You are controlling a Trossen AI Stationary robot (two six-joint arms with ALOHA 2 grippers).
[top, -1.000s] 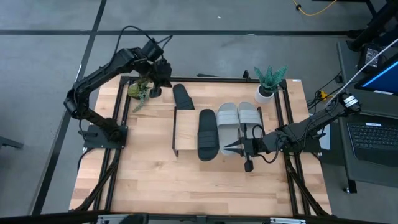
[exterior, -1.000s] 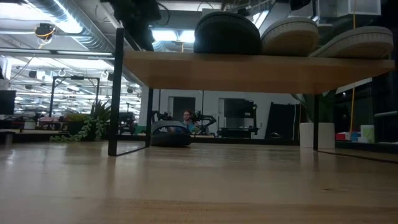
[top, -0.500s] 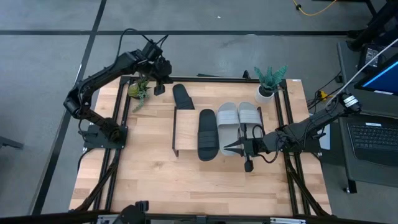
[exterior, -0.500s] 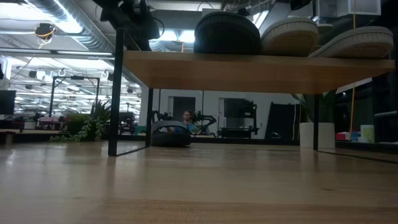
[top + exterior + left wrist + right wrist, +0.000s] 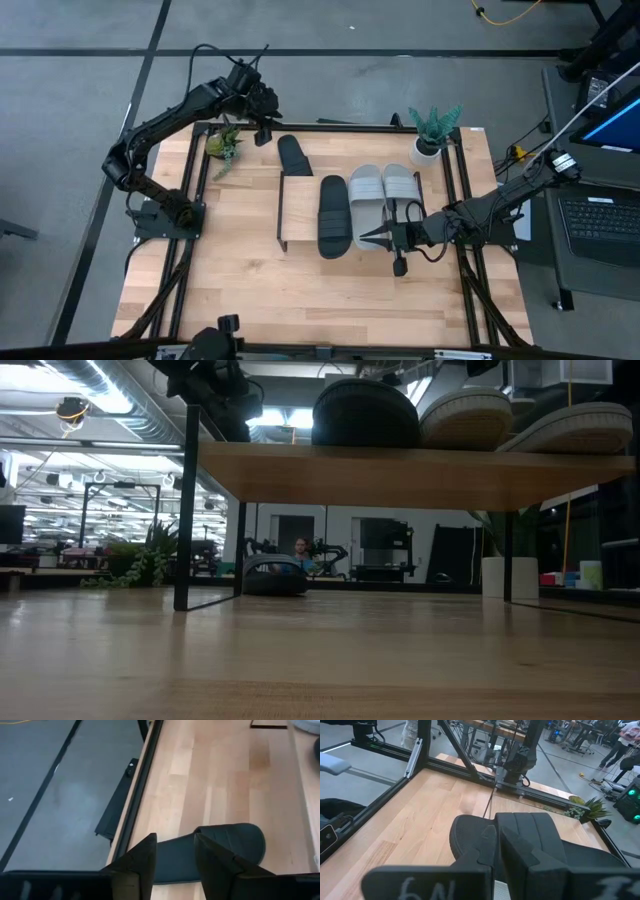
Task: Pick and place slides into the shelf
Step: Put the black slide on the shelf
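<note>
While three slides already sit on the shelf (image 5: 296,215), the last black slide (image 5: 293,155) lies on the table at about 4 o'clock from the open, empty left gripper (image 5: 262,128), probably pointing 11 to 5, far from the closed right gripper (image 5: 367,238).

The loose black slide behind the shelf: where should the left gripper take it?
Probably from above, across the narrow heel end of the black slide. It lies flat on the table, clear of the shelf, and the left gripper, open, hovers beside that end.
</note>
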